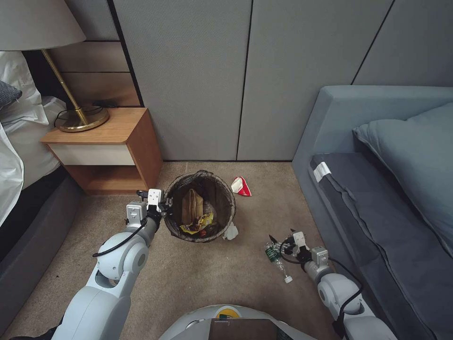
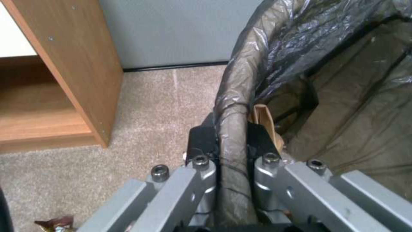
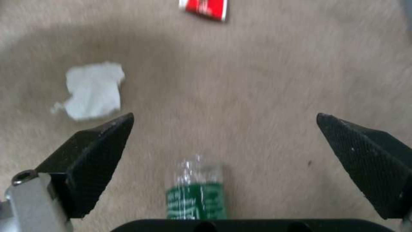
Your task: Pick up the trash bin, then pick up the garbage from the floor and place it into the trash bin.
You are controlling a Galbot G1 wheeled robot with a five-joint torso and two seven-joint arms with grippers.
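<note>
Four bits of garbage are left on the carpet, and the green bottle [image 1: 275, 258] is lying just beside the right tool [image 1: 285, 242], centred under its spread-wide, empty jaws with its long axis pointing away from the palm. The tissue [image 3: 92, 91] and red packet [image 3: 206, 7] are further out, nearer the trash bin [image 1: 200, 206]. The bin's bag-covered rim is clamped by the left tool [image 2: 229, 141], next to the nightstand [image 1: 106, 146].

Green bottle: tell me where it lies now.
The bottle lies on the carpet in the head view, right of the bin, beside the open right gripper.
</note>
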